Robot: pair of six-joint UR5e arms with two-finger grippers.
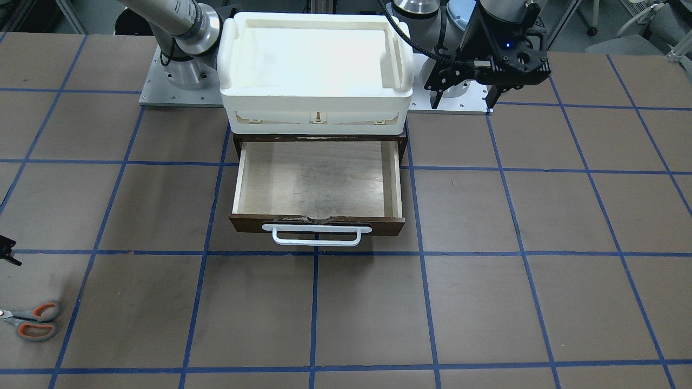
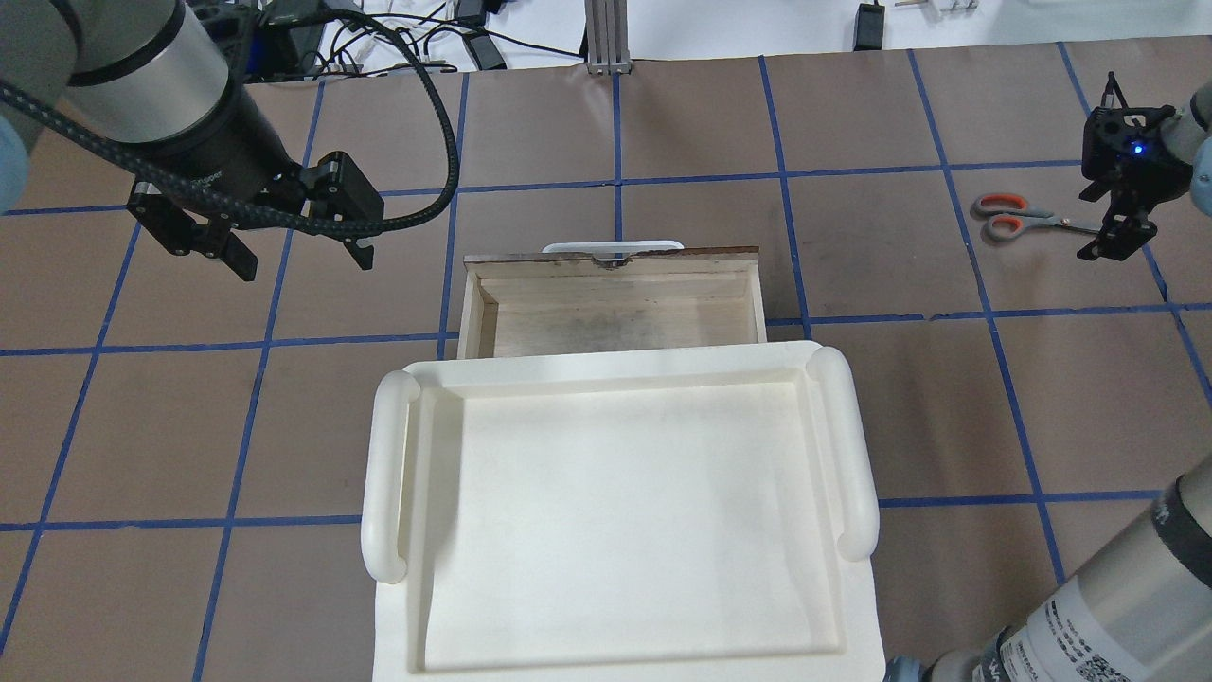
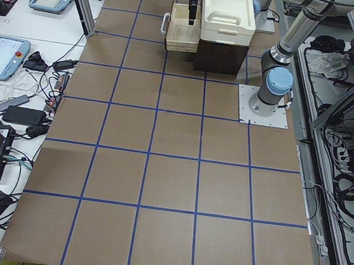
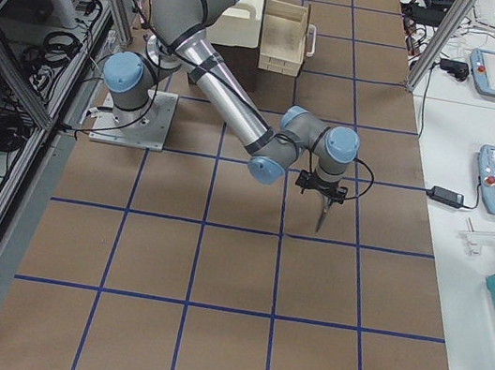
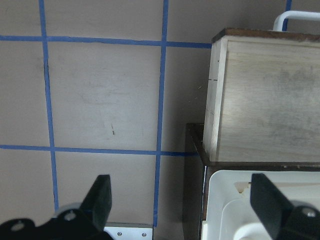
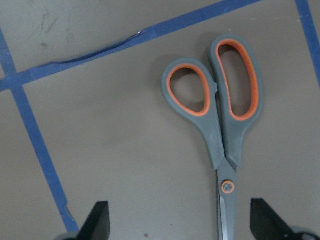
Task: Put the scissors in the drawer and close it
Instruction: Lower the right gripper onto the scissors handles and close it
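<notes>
Hovering above the scissors (image 6: 220,135), my right end effector (image 6: 181,222) has its fingers (image 6: 97,222) spread wide apart. The scissors lie flat on the tabletop (image 1: 486,302), closed, well apart from the drawer (image 1: 319,183), which stands pulled out. My left end effector (image 2: 303,260), fingers also spread, hangs beside the drawer.

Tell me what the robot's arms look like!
The left arm and right arm are round silver-grey tubes with pale blue joint caps. The left gripper and right gripper are black, two-fingered, each with a blue light. A black ribbed cable runs off the left arm; a white label marks the right.
</notes>
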